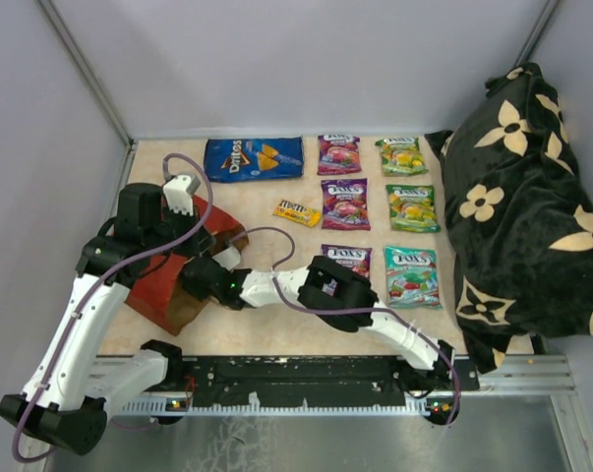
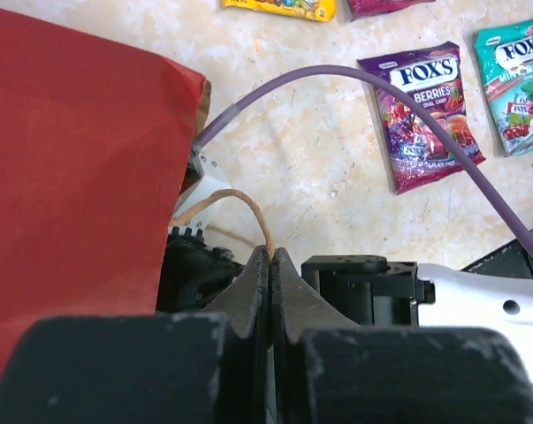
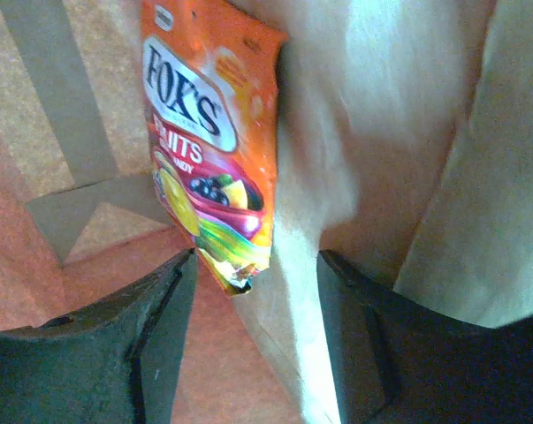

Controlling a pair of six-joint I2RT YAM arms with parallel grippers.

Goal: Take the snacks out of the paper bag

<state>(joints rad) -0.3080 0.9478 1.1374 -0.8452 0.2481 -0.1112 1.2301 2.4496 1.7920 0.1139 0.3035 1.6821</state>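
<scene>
The red paper bag (image 1: 173, 280) lies on its side at the table's left. My left gripper (image 2: 270, 258) is shut on its thin brown loop handle (image 2: 239, 199) beside the bag's red wall (image 2: 72, 177). My right gripper (image 3: 255, 269) is inside the bag with its jaws open, so its fingers are hidden in the top view. An orange Fox's packet (image 3: 209, 141) hangs against the brown inner wall, its lower corner just between my fingertips and touching neither. On the table lie the blue Doritos bag (image 1: 254, 157), a yellow M&M's packet (image 1: 297, 211), and purple (image 1: 344, 204), green (image 1: 413, 207) and teal (image 1: 411, 275) packets.
A black flower-patterned cloth (image 1: 517, 206) fills the right side of the table. My right arm (image 1: 306, 287) stretches across the front of the table into the bag, partly covering a purple packet (image 1: 350, 258). Its purple cable (image 2: 381, 84) arcs over the table.
</scene>
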